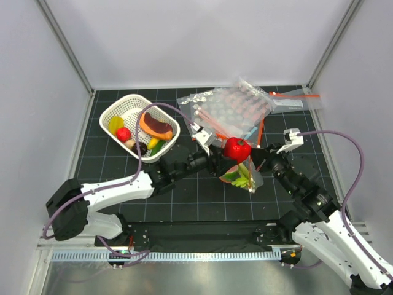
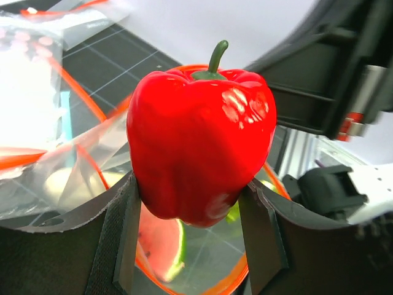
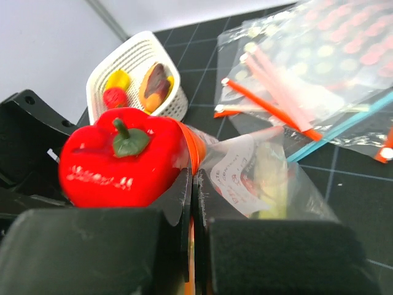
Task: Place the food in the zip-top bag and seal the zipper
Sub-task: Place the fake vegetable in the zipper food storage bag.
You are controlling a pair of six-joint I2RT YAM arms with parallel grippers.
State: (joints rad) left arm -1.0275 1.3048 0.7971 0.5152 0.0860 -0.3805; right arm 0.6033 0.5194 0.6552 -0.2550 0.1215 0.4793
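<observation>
Clamped: left claw (image 2: 191,200), right claw (image 3: 192,187).

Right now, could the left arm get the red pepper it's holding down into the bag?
Probably yes. The left end effector holds the red pepper right over the zip-top bag, whose zipper rim the right end effector pinches open; nothing lies between. The fit looks snug, though.

Legible text: none; one white label (image 3: 236,178) on the zip-top bag (image 3: 295,187), just beyond the right gripper (image 3: 192,181) jaws, print too blurred to read.
</observation>
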